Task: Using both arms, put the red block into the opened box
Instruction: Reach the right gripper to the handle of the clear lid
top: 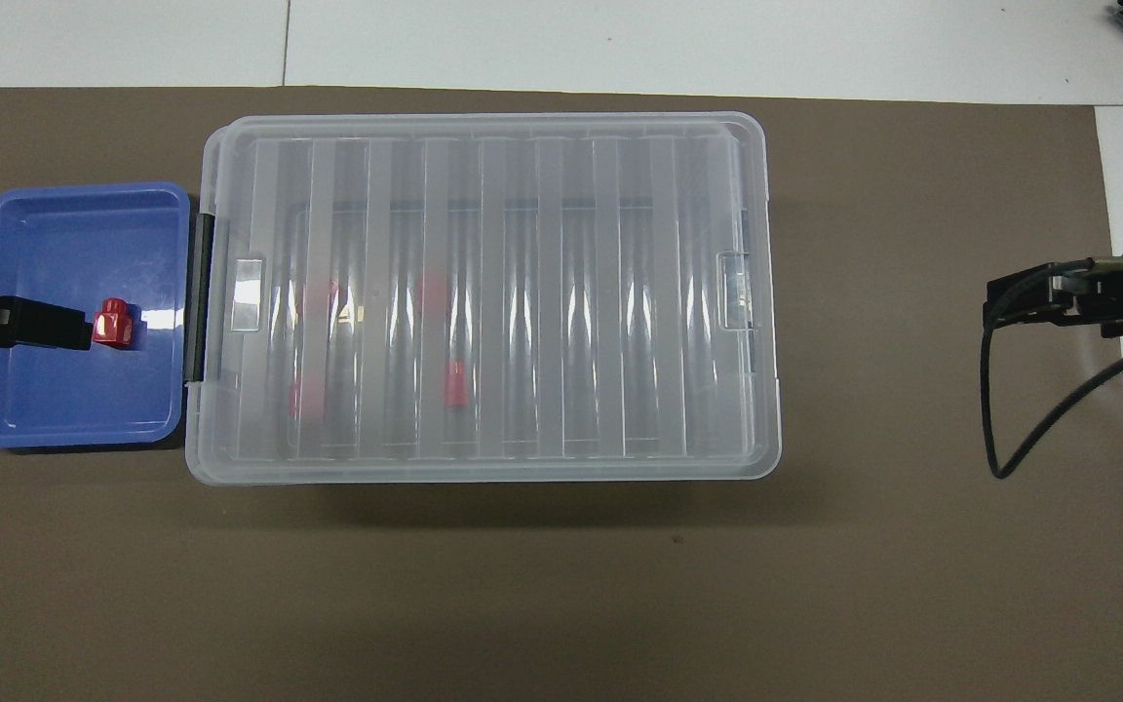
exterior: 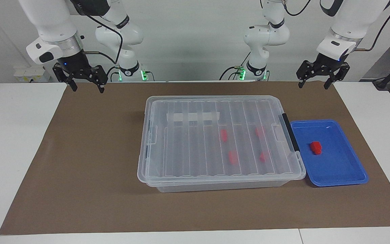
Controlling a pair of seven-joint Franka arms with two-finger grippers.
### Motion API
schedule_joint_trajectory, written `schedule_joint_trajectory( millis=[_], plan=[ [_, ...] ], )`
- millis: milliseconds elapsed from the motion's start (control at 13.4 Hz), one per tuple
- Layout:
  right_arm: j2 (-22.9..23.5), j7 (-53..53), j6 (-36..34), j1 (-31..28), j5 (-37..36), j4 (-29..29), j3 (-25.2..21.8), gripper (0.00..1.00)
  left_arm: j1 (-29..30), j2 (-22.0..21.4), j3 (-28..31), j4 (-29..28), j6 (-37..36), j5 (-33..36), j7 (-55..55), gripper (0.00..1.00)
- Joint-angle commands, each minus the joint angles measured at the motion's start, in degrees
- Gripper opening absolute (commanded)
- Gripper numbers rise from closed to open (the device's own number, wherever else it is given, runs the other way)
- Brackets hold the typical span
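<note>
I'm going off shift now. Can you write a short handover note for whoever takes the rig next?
Left pincer: open, raised, holding nothing.
Right pincer: open, raised at the right arm's end, holding nothing.
Red block lies in the blue tray, beside the box.
Box lid is on; four red blocks show inside.
Done: nothing yet.
Left: open lid, pick block, place it inside.

i'm looking at a robotics lab: two white arms (exterior: 56,30) mounted at twelve o'clock by a plain white wall, cables trailing, over a white table (exterior: 15,142) with a brown mat (exterior: 90,162).
</note>
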Motion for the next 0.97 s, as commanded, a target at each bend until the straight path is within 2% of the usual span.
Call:
schedule_joint_trajectory(
  millis=[0, 298, 596, 745, 894],
  plan=[
    [-1.9, 0.5, 1.4, -0.1, 0.4, -2.4, 0.0, 1.0, -0.2, 0.0, 0.1, 0.3, -0.8, 1.2, -0.7, 1.0],
    [-2.9, 0.7, 2.5, -0.6, 0.5, -4.7, 0.0, 1.0, -0.2, 0.0, 0.1, 0.3, -0.8, 1.2, -0.7, 1.0],
    [-3.8, 4.6, 11.9, 0.2, 0.8, -10.9, 0.5, 0.99, -0.2, 0.0, 0.1, 0.3, -0.8, 1.2, -0.7, 1.0],
    [-3.6, 6.1, 19.8, 1.8, 0.8, -15.0, 0.6, 0.99, -0.1, 0.0, 0.1, 0.3, -0.8, 1.2, -0.7, 1.0],
    [-3.2, 8.0, 22.2, 2.9, 0.8, -16.8, 0.6, 0.99, -0.2, 0.0, 0.1, 0.3, -0.8, 1.2, -0.7, 1.0]
  ],
)
